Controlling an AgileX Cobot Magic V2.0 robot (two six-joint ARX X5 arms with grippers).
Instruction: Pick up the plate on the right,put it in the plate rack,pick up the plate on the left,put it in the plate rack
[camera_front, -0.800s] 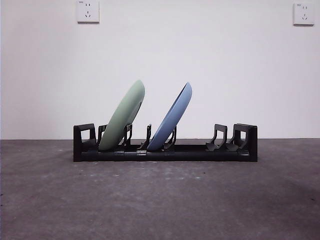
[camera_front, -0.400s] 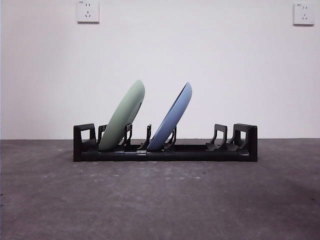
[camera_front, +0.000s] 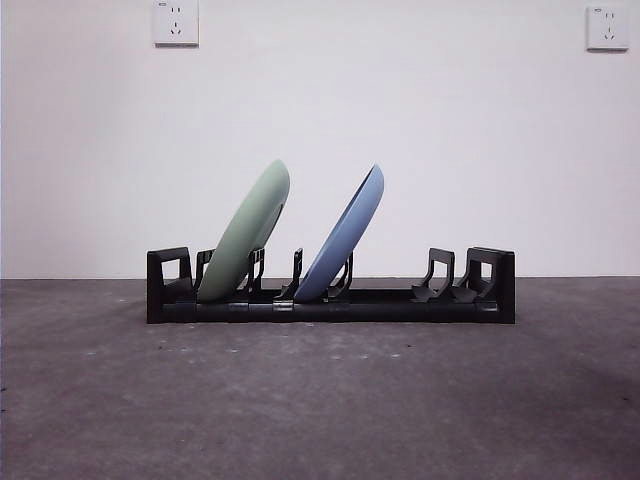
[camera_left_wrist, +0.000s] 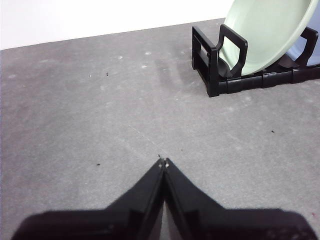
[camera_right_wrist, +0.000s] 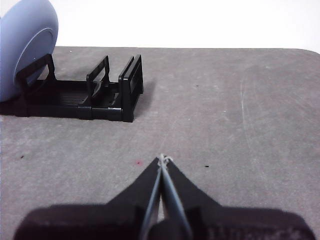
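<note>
Green plate (camera_front: 246, 232) and blue plate (camera_front: 343, 237) lean in the plate rack (camera_front: 330, 300); left hand (camera_left_wrist: 163, 163) and right hand (camera_right_wrist: 163, 159) clenched, empty, away from the rack.

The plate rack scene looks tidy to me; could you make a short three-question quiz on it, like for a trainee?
1. True or false: both plates stand upright in the plate rack.
2. Which plate is nearer the rack's boxy end in the left wrist view? A) green plate B) blue plate
3. Fill in: the left claw and the right claw are both ____, holding nothing.

Key: 1. False, both lean to one side between the prongs. 2. A. 3. shut.
</note>
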